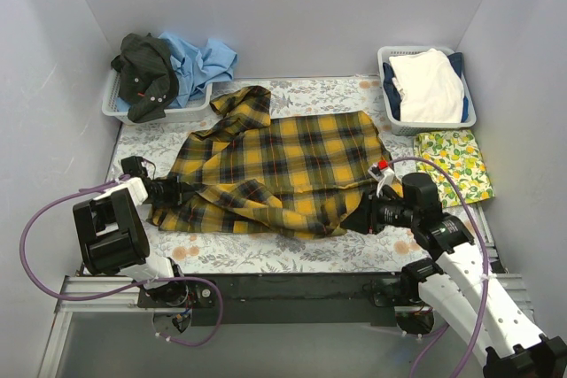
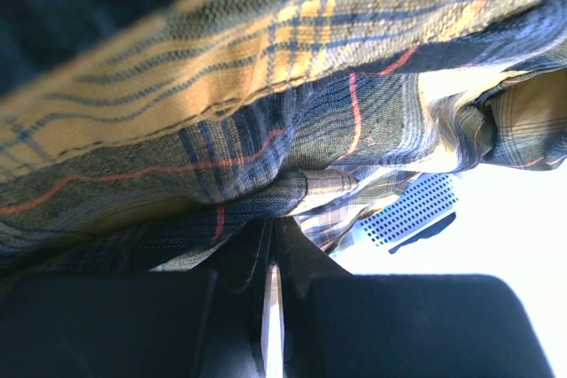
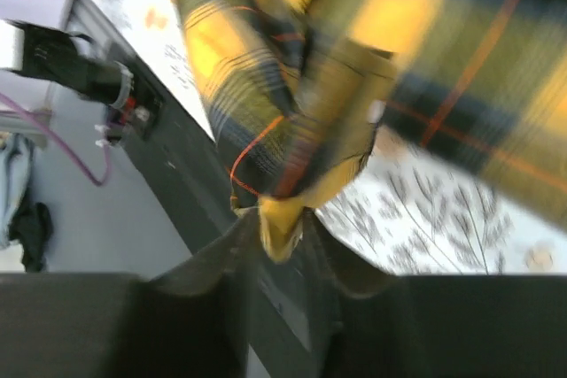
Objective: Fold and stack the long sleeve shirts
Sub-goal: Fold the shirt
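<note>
The table cover (image 1: 266, 254), grey with ferns and orange flowers, carries almost everything in the overhead view. Across its middle lies the plaid shirt (image 1: 283, 170), yellow and black with thin red lines, spread wide with its long axis running left to right and a collar or sleeve end bunched toward the far left. Its near hem is the edge both arms have taken.

The right gripper (image 1: 361, 217) sits at the near right corner of that hem; its wrist camera shows the fingers slightly apart around a gathered fold of plaid, though that view is blurred. The left gripper (image 1: 170, 190) meets the hem at the near left; its wrist camera shows the fingers nearly closed with plaid cloth pinched at their tips.

Each arm is thus nearest its own corner, with the body of the shirt lying away from both hands, toward the far side of the table. A fold would likely carry the near hem over in that direction.

The left basket (image 1: 113, 105) at far left holds a dark shirt (image 1: 146, 73) and a light blue one (image 1: 202, 59), unfolded. The right basket (image 1: 386, 59) holds white and dark blue cloth.
</note>
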`<state>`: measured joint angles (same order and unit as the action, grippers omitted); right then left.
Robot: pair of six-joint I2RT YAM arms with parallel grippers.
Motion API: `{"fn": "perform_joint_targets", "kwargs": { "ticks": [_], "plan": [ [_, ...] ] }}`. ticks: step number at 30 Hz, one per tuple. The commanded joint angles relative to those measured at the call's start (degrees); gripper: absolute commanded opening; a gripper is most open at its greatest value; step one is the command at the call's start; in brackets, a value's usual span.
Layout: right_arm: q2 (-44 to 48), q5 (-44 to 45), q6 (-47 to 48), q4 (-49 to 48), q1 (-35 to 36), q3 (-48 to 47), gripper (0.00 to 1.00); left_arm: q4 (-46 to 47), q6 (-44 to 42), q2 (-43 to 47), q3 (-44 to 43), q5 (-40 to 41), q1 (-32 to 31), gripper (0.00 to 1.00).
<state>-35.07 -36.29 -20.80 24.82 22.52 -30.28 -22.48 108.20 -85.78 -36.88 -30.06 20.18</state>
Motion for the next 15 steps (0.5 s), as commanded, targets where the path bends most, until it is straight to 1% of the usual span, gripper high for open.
{"fn": "perform_joint_targets", "kwargs": {
  "ticks": [1, 2, 5, 11, 12, 15],
  "plan": [
    [1.6, 5.2, -4.2, 9.0, -0.2, 2.4, 0.43, -0.9, -1.2, 1.0, 0.4, 1.3, 1.0, 0.00],
    [2.0, 6.0, -3.9, 9.5, -0.1, 2.5, 0.53, -1.0, -1.4, 0.9, 0.2, 1.4, 1.0, 0.00],
    [2.5, 8.3, -3.0, 9.8, -0.2, 1.9, 0.63, -1.3, -1.9, 0.5, -0.1, 1.6, 0.9, 0.00],
    [-1.5, 11.9, -1.2, 10.2, -0.1, 0.9, 0.69, -1.8, -2.4, 0.4, -0.2, 1.8, 0.9, 0.00],
    [-2.1, 13.7, -1.5, 10.8, -0.1, 1.3, 0.70, -1.7, -2.4, 0.4, -0.1, 1.8, 1.0, 0.00],
    [-5.1, 14.8, -1.3, 11.9, -0.2, 2.9, 0.70, -1.7, -2.6, 0.3, -0.3, 1.8, 0.9, 0.00]
  ]
}}
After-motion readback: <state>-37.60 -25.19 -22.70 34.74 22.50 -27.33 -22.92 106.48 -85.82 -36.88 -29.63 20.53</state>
